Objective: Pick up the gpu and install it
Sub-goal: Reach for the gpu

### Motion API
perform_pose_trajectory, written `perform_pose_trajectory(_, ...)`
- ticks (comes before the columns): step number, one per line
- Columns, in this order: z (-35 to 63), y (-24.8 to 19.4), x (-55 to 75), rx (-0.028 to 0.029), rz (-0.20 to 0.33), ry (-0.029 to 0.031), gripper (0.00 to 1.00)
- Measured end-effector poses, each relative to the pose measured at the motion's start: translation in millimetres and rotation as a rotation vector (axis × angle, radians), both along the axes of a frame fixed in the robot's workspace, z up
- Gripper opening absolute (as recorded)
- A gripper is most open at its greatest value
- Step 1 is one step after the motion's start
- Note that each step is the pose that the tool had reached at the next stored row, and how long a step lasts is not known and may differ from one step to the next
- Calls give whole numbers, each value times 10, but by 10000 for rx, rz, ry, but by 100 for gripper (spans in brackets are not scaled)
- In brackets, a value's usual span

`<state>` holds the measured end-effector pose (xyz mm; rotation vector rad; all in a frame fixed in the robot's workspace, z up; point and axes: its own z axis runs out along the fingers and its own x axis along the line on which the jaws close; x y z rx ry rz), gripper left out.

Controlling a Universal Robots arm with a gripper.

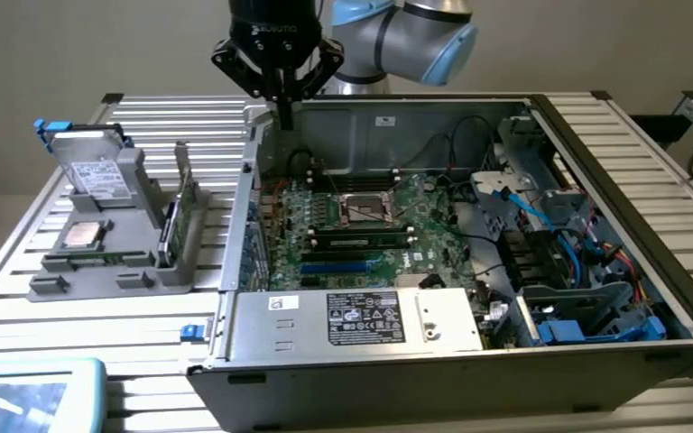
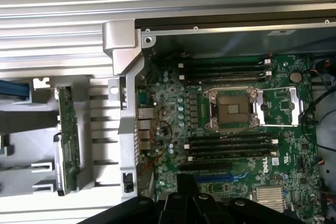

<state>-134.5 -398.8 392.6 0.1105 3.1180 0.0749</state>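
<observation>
One gpu (image 1: pixel 183 203) upright, end effector (image 1: pixel 284 115) by case (image 1: pixel 246 158) edge

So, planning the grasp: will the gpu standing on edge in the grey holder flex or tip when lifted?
Likely stiff: the gpu is a flat rigid-looking board. Probably light, being thin. Standing on edge in the grey holder, it might tip once freed.

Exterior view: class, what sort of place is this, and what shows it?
Probably a robotics lab or test bench for computer assembly: a robot arm hangs over an open computer case on a slatted metal table, beside a grey rack of loose parts.
</observation>
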Motion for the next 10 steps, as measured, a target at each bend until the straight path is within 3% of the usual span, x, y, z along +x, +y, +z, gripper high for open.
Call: perform_pose_trajectory(10, 0, -7, -437, 1, 1, -6, 11)
